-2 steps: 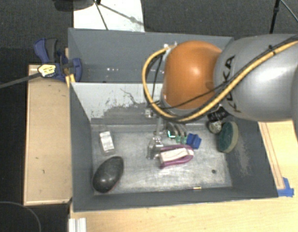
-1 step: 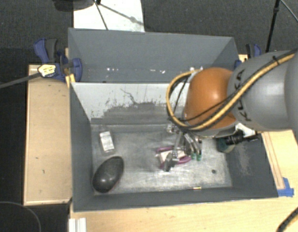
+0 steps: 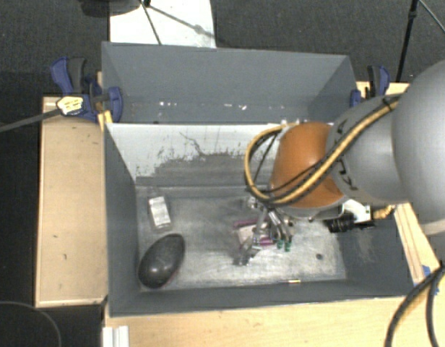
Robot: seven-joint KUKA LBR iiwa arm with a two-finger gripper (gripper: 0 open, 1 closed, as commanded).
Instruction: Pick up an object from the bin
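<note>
Dark floor all round, grey metal bin (image 3: 121,215) in the middle. The gripper (image 3: 264,238) sits low over the centre of the bin floor, under the orange wrist cover (image 3: 302,165). Can't tell if it's spread or closed, too cluttered there. A small pink piece (image 3: 244,225) lies just left of it, possibly touching. Risk: the piece looks tiny and flat, so closing slightly off-centre probably nudges it aside or grabs nothing. The dark egg-shaped lump (image 3: 162,260) near-left and the white packet (image 3: 159,212) are well away from the gripper.
</note>
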